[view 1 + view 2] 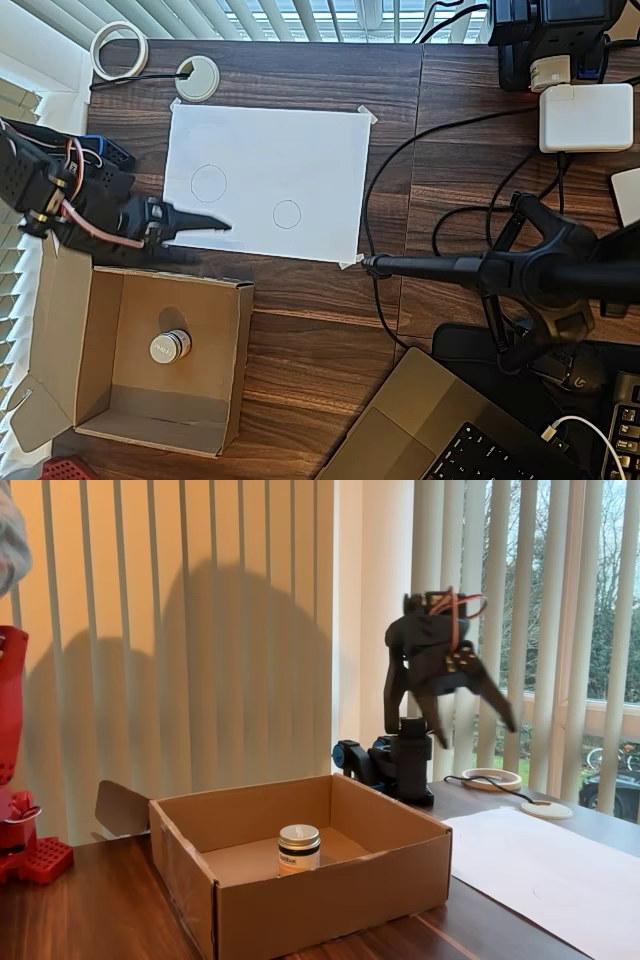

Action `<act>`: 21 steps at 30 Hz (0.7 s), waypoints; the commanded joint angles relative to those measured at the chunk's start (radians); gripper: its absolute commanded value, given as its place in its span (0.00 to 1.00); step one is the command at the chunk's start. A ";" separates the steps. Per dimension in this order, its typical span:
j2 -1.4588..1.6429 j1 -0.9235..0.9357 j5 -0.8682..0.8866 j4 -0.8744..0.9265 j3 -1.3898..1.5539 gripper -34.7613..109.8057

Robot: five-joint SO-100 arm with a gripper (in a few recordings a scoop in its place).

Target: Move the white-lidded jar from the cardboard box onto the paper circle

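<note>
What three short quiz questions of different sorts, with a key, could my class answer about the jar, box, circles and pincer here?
1. True or false: the white-lidded jar stands upright inside the cardboard box.
2. In the fixed view, the pincer is: A) gripping the jar; B) raised above the table, open; C) resting on the paper.
3. Fill in: in the overhead view, the paper circle, the smaller one, lies ____ of the larger circle.

Key: 1 true; 2 B; 3 right.

Black arm (pixel 425 680) with red and orange cables, black base, pointed black gripper (pixel 205 222).
</note>
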 commanded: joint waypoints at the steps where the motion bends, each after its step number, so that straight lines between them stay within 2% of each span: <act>1: -0.081 0.183 -0.176 -0.028 -0.161 0.50; 10: -0.423 0.403 -0.371 -0.110 -0.413 0.50; 21: -0.658 0.426 -0.407 -0.143 -0.563 0.50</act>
